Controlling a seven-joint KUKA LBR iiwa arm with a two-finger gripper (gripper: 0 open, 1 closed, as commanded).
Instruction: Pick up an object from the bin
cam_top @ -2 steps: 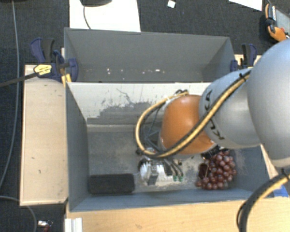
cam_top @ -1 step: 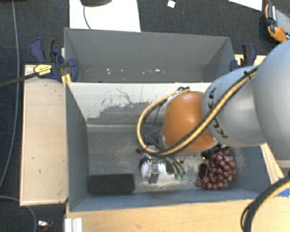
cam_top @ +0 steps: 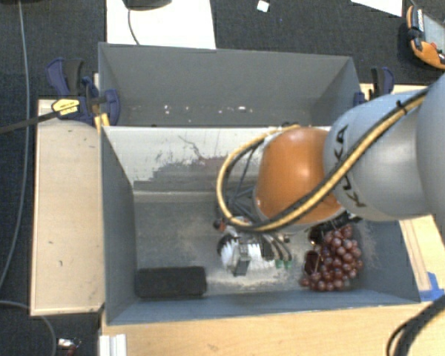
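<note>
Fingers (cam_top: 245,258) low at the bin (cam_top: 208,87) floor, seemingly to grasp; apart or together, I cannot tell. Dark grapes (cam_top: 335,262) just beside them.

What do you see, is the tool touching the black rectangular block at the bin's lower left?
Apart. The camera view shows bare bin floor between the black rectangular block and the tool, which hangs to its right.

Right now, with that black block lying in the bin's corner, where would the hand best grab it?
Probably across the middle of the black block, pinching its two long sides and coming straight down from above. It lies flat, lengthwise along the bin wall and clear of the grapes, so its narrow width is the easier span.
</note>
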